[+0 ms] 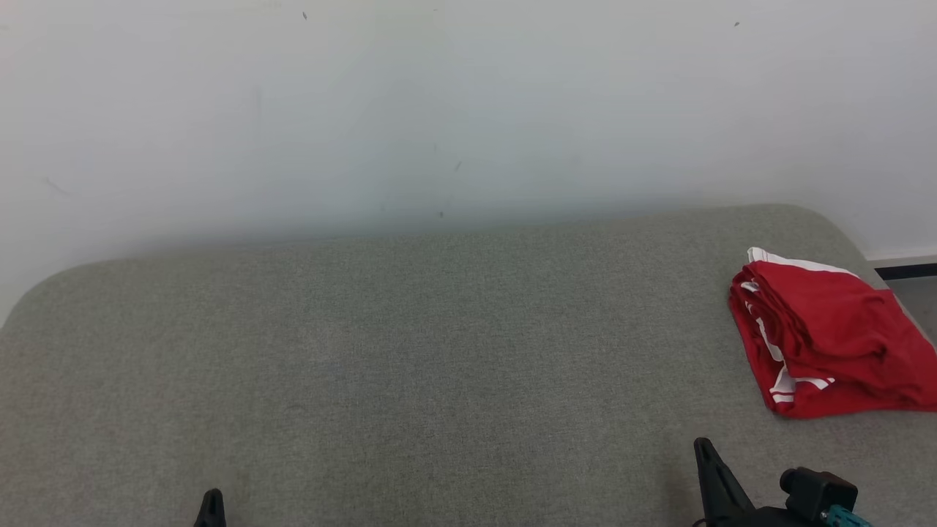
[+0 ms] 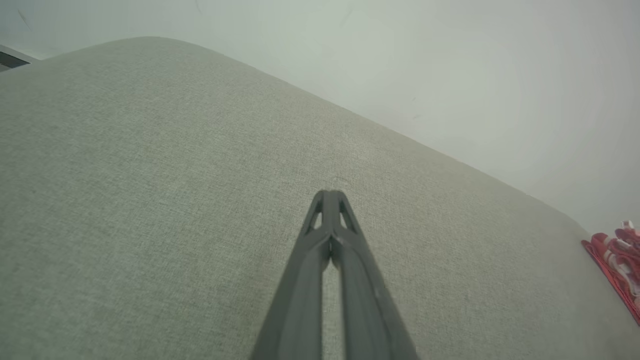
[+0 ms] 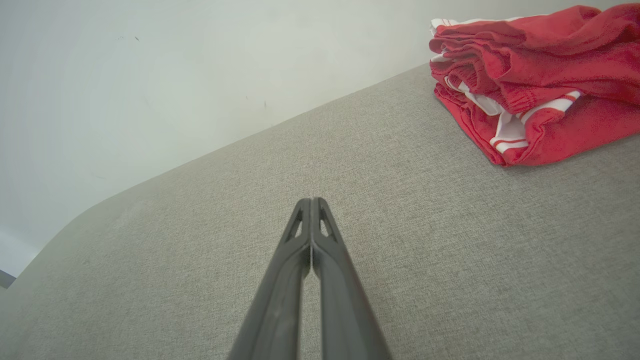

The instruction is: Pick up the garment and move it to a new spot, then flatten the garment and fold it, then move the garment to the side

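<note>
A folded red garment with white stripes (image 1: 831,340) lies at the right edge of the head view, on a grey fabric surface (image 1: 410,351) before a white wall (image 1: 439,102). The left gripper (image 2: 329,195) and right gripper (image 3: 311,201) sit at the bottom, each pinched closed, holding nothing.

A grey-green, fabric-covered surface (image 1: 410,351) with rounded far corners is seen. A folded red fabric garment with white stripes (image 1: 834,344) is laid directly on it, near its far right corner.
</note>
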